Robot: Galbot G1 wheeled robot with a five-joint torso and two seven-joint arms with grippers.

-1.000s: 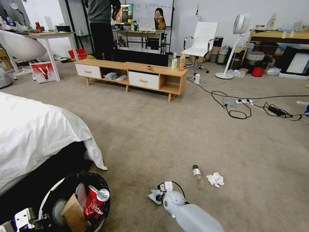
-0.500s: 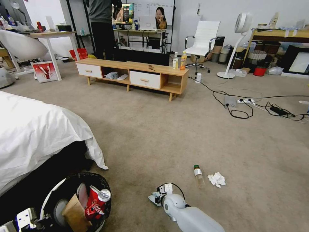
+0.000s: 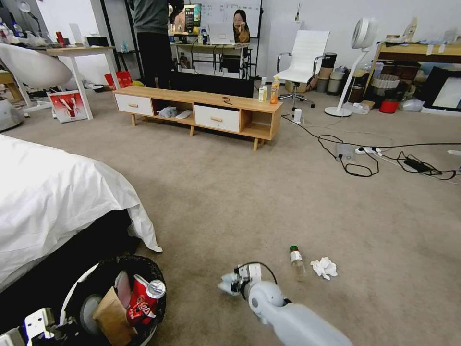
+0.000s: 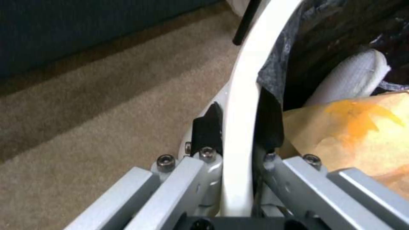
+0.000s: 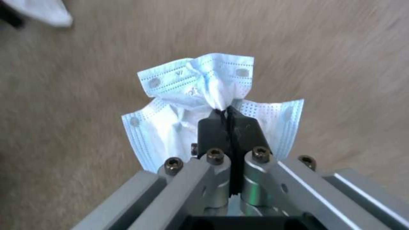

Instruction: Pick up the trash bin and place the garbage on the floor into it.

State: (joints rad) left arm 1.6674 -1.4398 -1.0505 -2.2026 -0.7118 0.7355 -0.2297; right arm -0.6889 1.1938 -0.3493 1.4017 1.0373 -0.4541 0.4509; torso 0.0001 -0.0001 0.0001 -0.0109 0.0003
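- Bin point(image 4: 238, 127) rim sits clamped between our left gripper point(image 4: 238, 137) fingers, low on our left beside the bed point(image 3: 57, 202).
- Our right gripper point(image 5: 228, 119) fingers are pressed together on a mask point(image 5: 204, 95), above the floor point(image 3: 240, 192).
- Bottle point(image 3: 297, 260) and tissue point(image 3: 324, 267) lie on the floor nearby.

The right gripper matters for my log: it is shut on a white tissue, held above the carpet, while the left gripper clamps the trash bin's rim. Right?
Not quite. The right gripper is shut on a pale blue face mask, not a tissue, as the right wrist view shows. The rest stands: it is held above the carpet, and the left gripper clamps the trash bin rim.
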